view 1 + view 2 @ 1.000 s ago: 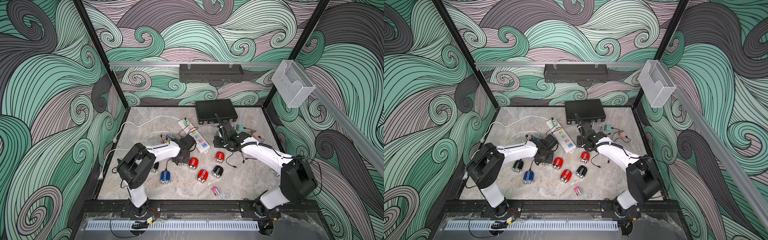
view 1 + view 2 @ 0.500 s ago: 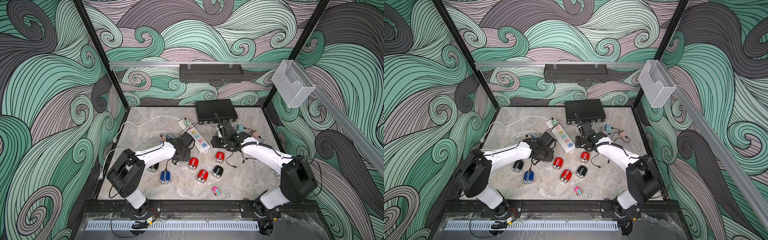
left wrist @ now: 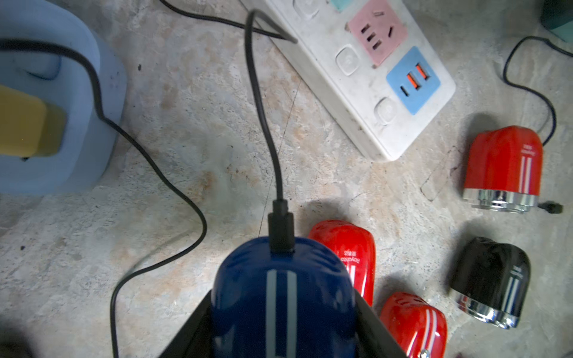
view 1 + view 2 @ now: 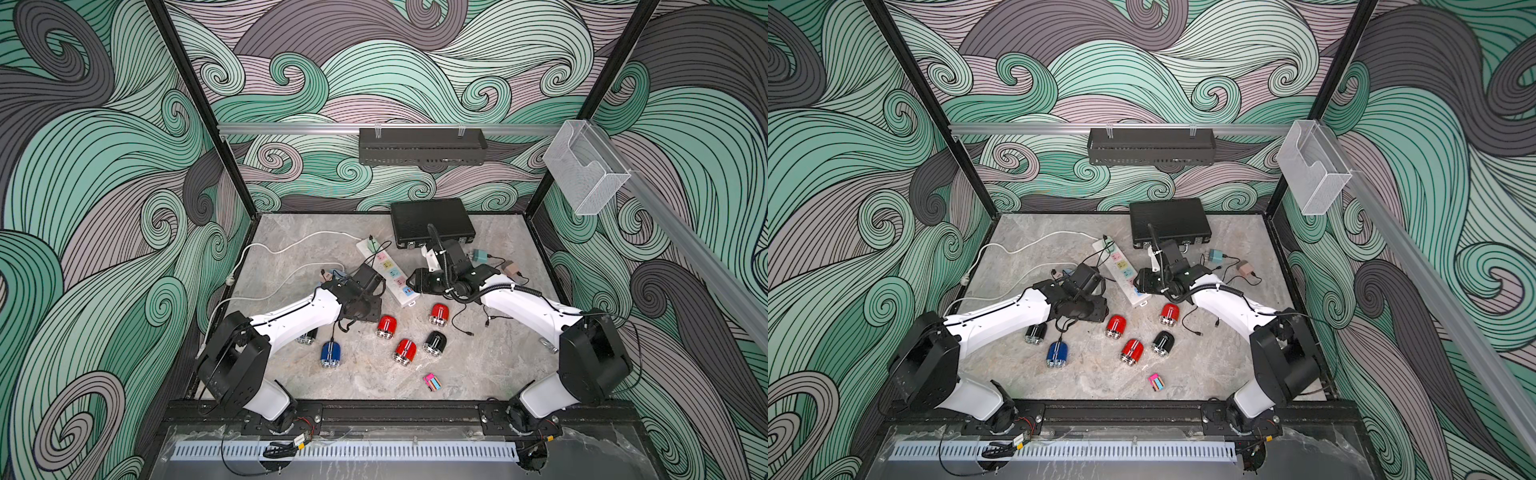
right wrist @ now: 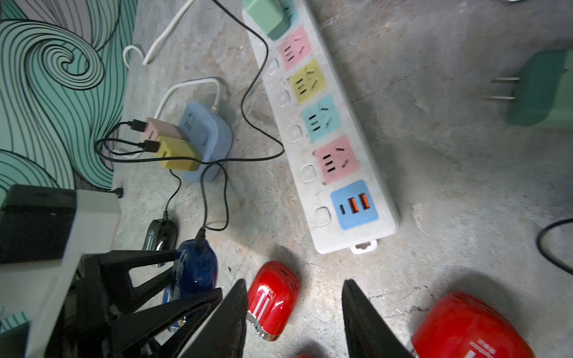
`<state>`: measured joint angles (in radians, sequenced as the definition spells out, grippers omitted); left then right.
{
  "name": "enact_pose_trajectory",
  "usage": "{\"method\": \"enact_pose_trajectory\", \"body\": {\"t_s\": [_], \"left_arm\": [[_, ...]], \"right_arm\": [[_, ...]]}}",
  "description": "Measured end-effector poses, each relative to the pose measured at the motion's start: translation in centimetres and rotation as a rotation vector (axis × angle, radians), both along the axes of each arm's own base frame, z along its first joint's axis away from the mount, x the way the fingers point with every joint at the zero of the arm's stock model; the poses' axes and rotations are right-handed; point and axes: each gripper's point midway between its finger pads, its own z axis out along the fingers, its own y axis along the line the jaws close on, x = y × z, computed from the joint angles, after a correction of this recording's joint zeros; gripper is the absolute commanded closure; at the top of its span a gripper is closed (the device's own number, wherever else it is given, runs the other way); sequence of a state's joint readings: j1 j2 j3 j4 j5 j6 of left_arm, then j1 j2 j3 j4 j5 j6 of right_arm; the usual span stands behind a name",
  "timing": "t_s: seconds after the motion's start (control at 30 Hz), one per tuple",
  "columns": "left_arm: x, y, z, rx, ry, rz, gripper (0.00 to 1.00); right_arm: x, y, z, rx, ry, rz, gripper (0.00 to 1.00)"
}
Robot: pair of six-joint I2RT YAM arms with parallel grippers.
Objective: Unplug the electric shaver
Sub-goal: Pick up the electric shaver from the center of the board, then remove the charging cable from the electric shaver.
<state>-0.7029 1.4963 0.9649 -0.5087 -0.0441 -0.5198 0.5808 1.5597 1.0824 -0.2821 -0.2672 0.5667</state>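
Left gripper (image 3: 283, 293): pinching blue shaver (image 3: 280, 322) by its sides
Plug (image 3: 280, 231): in shaver's end, ahead of gripper
Right gripper (image 5: 295, 281): spread, clear of shaver

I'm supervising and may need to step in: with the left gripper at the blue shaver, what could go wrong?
1. The left gripper flanks the blue shaver with the black plug in it; a weak hold may let the shaver follow the plug.
2. The open right gripper is close to the left one; reaching for the plug, they might collide.
3. The cable crosses another near the light blue adapter cube; a tug could drag it.
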Motion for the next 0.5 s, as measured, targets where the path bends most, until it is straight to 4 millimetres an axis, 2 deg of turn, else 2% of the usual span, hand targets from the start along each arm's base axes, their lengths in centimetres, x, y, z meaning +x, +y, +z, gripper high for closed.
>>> {"method": "enact_pose_trajectory", "body": {"t_s": [0.5], "left_arm": [[-1.8,-0.2,0.8,-0.097,-0.029,-0.056,1.0]], "right_arm": [[-1.8,5.7,-1.7,0.14,0.092,0.123,0.52]]}}
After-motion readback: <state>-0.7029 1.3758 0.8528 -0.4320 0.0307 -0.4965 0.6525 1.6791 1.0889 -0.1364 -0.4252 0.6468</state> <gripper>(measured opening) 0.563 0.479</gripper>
